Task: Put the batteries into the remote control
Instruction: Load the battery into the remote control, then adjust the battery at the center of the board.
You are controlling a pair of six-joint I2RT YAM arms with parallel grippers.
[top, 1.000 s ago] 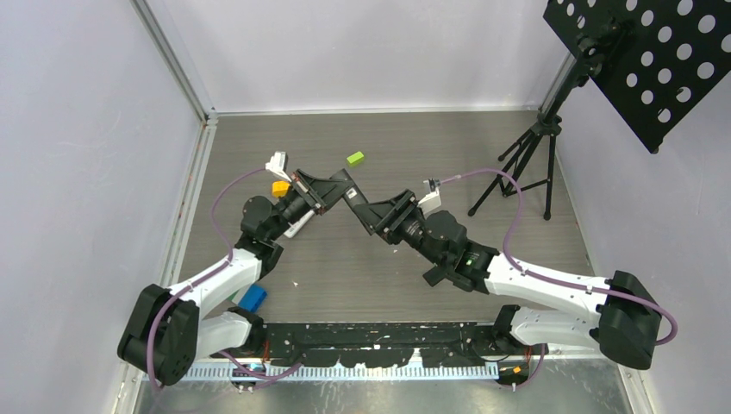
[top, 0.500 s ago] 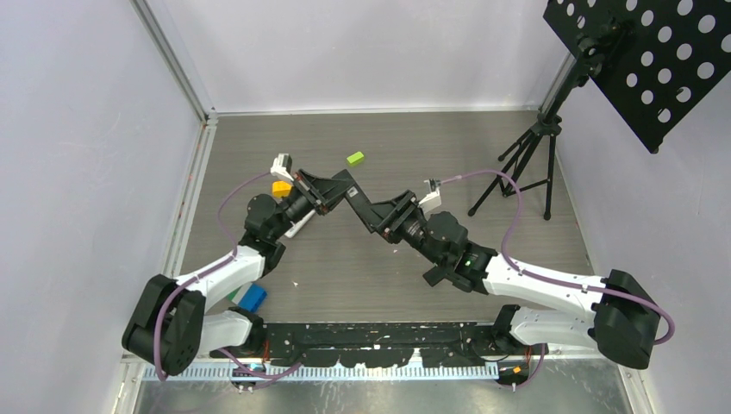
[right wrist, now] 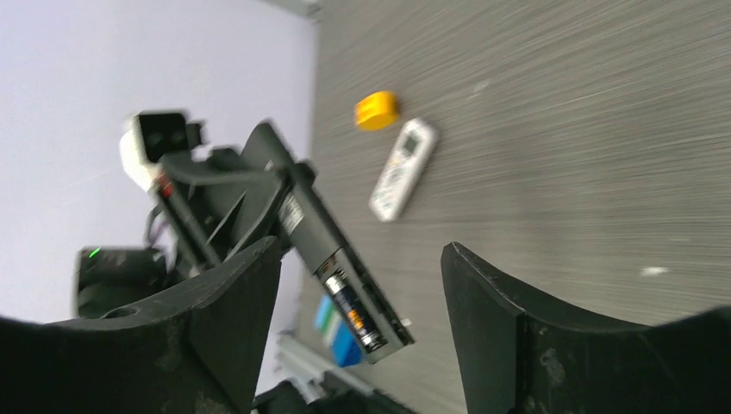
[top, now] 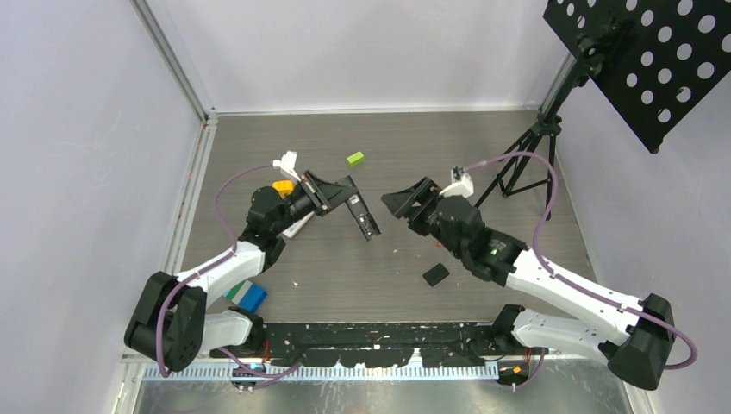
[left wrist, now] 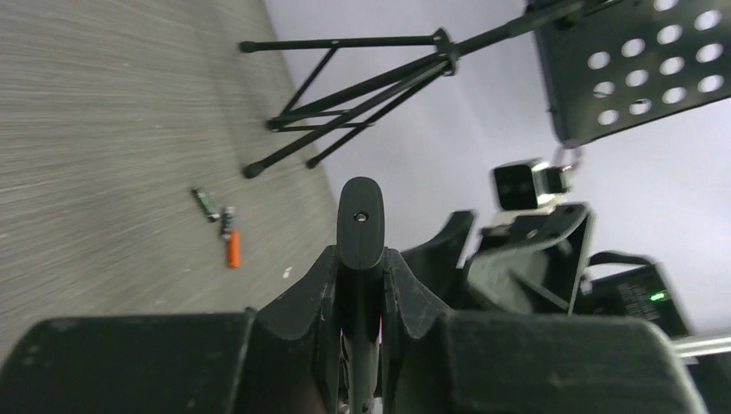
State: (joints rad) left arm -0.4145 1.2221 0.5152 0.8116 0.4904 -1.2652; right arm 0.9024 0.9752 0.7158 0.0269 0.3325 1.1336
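1. Remote control (top: 365,216) clenched by one end in the left fingers (left wrist: 315,289), seemingly lifted off the bench (top: 345,267), long axis slanting from those fingers toward the near right.
2. Battery bay (right wrist: 358,315) open and facing the right wrist camera; at least one seated cell (right wrist: 349,304) inside, exact count lost to blur.
3. Right fingers (right wrist: 250,293) released, spread wide, grasping nothing, just beside the remote's free end and pointed at it.
4. Loose batteries (left wrist: 226,226) lying on the bench in a loose line, roughly end to end, near a foot of the tripod stand (top: 517,164), an orange one among them; all on the right arm's side.
5. Likely next: swing the right fingers away from the remote and down onto one of those cells, right arm being the nearer and the free one; close across the cell's width, not along its length.
6. Black cover (top: 435,274) flat on the bench beside the right arm, apart from the remote.
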